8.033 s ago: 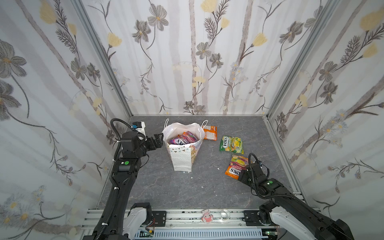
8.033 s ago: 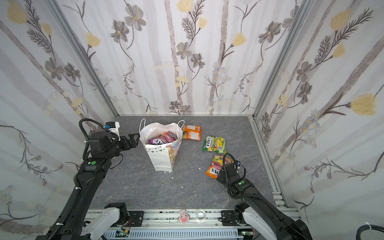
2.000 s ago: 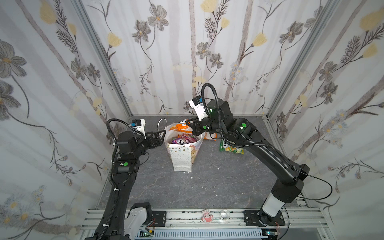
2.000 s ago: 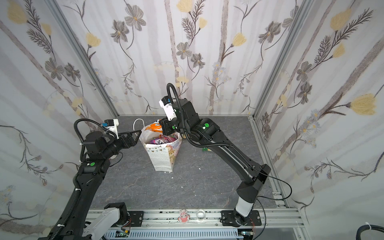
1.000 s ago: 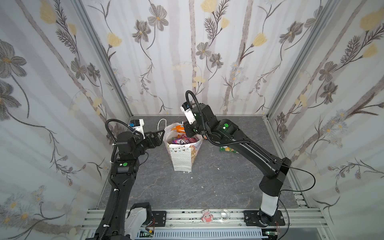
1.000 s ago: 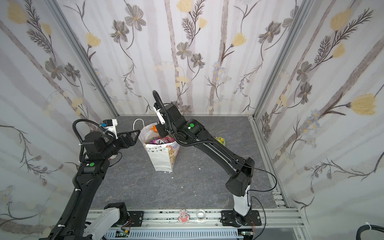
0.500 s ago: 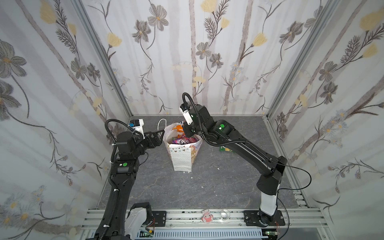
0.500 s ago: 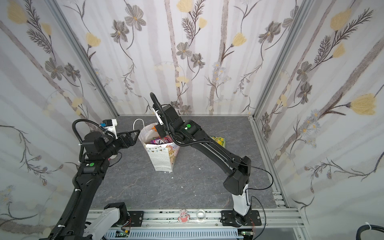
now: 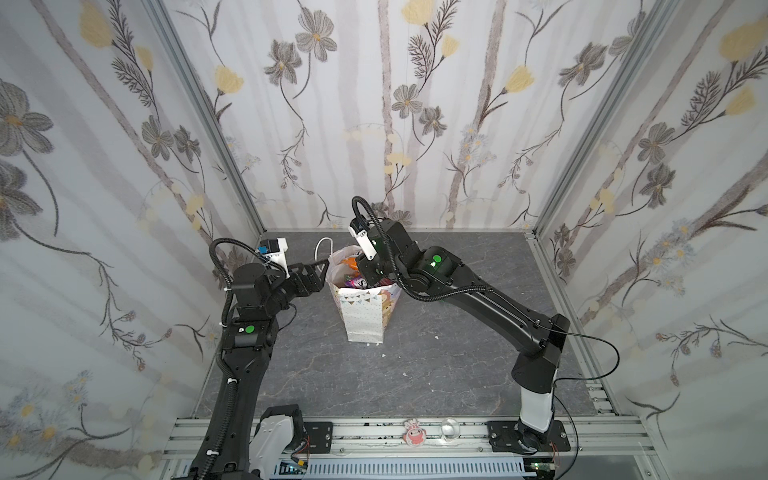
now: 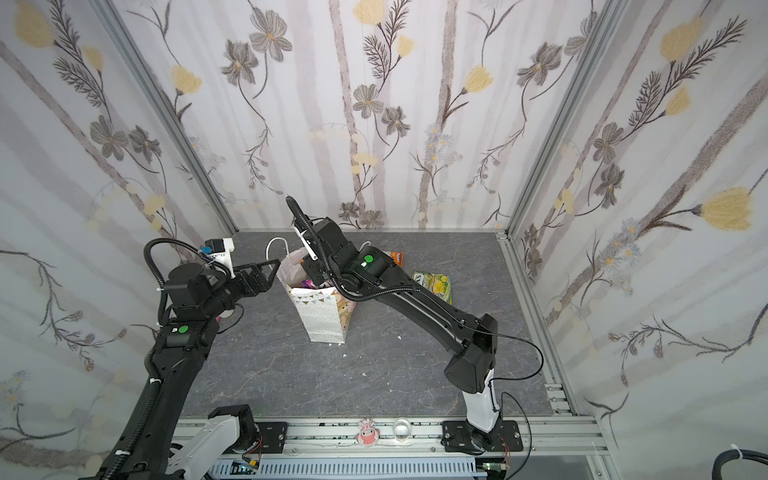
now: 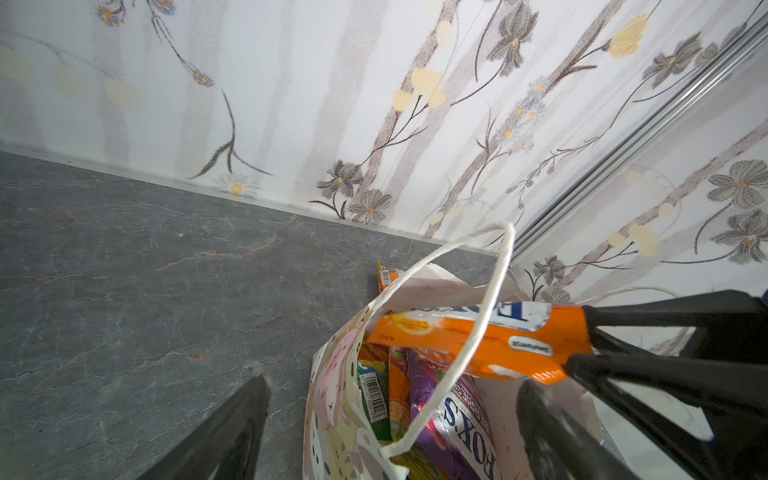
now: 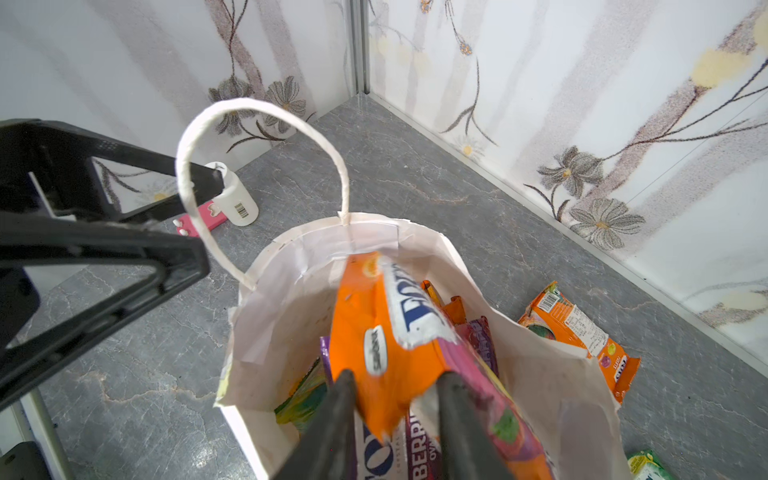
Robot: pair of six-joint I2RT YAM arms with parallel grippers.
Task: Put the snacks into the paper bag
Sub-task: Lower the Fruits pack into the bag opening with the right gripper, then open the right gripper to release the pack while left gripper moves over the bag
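Paper bag (image 12: pixel 282 316) holds several packets (image 11: pixel 457 419); orange packet (image 12: pixel 374 324) tilted in its mouth.

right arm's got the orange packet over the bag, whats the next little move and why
Probably open the right gripper wider, holding it where it is. The orange packet slants down into the mouth of the paper bag, yet its upper end sits between the parted jaws. Freeing it there should let it slide in rather than fall outside.
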